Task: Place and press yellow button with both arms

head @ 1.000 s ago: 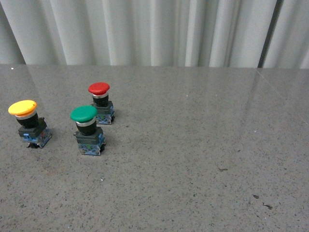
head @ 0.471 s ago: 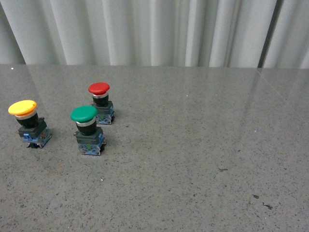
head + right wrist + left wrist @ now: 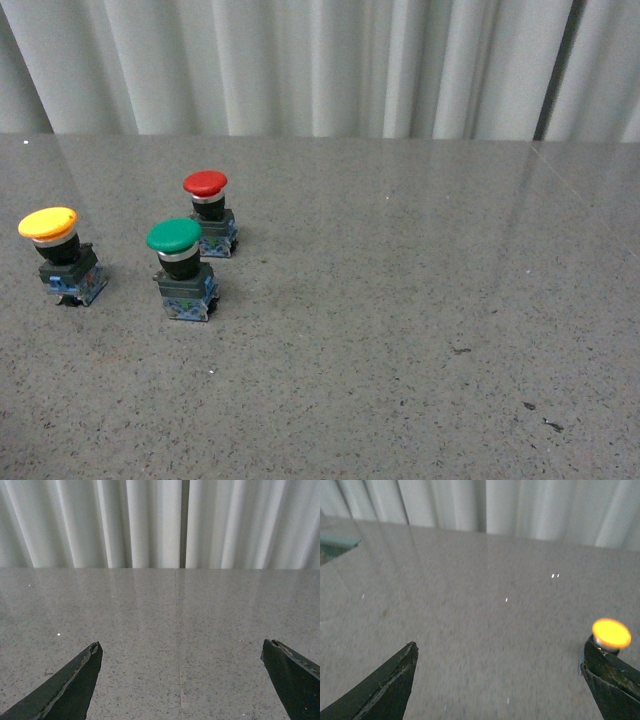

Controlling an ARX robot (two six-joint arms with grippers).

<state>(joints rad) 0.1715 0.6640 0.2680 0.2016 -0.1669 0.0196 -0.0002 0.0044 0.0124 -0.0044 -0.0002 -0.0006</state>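
The yellow button [image 3: 60,255] stands upright on the bench [image 3: 400,320], cap up, at the far left in the front view. The green button [image 3: 180,268] is near it on its right, and the red button [image 3: 208,212] is just behind the green one. Only a bit of the left arm shows in the front view, at the bottom-left corner.

The left tool [image 3: 500,650] has its fingers wide apart with nothing between them. In the left wrist view the yellow cap peeks out just past one finger [image 3: 610,680], so it sits to one side of the gap, not centred in it. The right tool [image 3: 181,647] is also spread and empty, facing bare bench and curtain [image 3: 150,525].

The left arm looks nearer. To grasp, it probably must shift sideways until the button's vertical axis sits between its fingers.
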